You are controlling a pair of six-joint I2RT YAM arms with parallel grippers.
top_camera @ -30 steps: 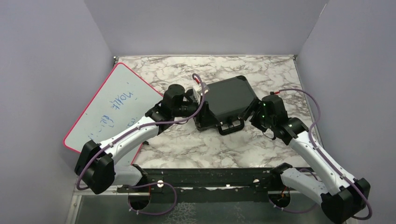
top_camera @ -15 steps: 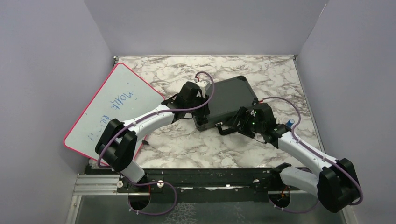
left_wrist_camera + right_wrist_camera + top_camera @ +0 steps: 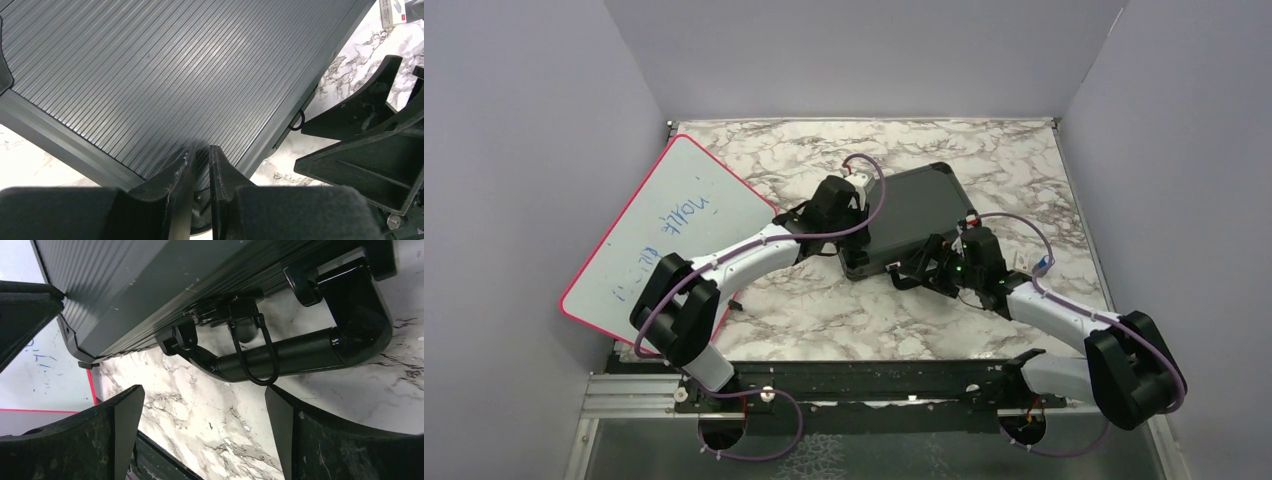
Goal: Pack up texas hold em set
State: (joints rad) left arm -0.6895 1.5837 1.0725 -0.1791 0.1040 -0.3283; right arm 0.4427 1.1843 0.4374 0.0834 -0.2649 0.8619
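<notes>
- Right claw (image 3: pixel 200 395): fingers spread wide apart, nothing between them. It sits low over the marble table (image 3: pixel 824 310), just in front of the case.
- Handle (image 3: pixel 300 355): glossy black bar lying flat on the marble, hinged to the front edge of the case. A thin wire loop (image 3: pixel 252 357) hangs from a fitting on that edge and crosses the bar.
- Left claw (image 3: pixel 201 148): fingers nearly together with only a thin slit between, nothing in it. The tips rest at the near edge of the lid.
- Briefcase (image 3: pixel 919 205): lid down, flat on the table between my two claws, turned at an angle. The chips and cards are not in sight, so I judge them to be inside.
- Lid (image 3: pixel 150 65): hard, finely ribbed shell.
- Handling, judged: the shell is stiff and will not give under a press. With chips inside it is probably heavy for its size. The ribs should help against sliding, but the lid is too broad for my fingers to span.
- Where to hold, judged: the middle of the handle bar, beside the wire loop. The bar looks slick and pivots, so I expect the case to swing when lifted.
- Whiteboard (image 3: pixel 664 230): red-edged, further left, apart from the case and not part of the set.
</notes>
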